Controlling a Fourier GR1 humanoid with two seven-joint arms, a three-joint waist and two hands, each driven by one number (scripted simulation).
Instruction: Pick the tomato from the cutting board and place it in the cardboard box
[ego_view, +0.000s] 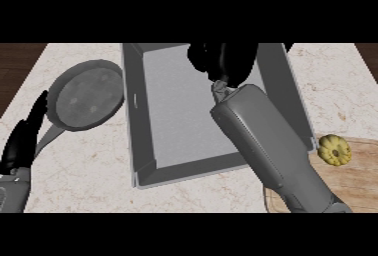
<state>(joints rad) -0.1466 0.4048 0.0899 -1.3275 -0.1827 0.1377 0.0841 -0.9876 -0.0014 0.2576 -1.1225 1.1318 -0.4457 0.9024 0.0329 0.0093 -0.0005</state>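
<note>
we see our right hand (221, 62) reaching over the grey box (144, 125), its fingers curled downward, but we cannot tell whether they hold the tomato, which shows nowhere. if it lets go near the far wall, the tomato could land outside. our left hand (22, 137) rests open beside the pan (88, 95); a yellow ridged item lies on the cutting board (362, 175).

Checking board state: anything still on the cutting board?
Yes, a yellow ridged item sits at the cutting board's left edge, beside the right forearm.
</note>
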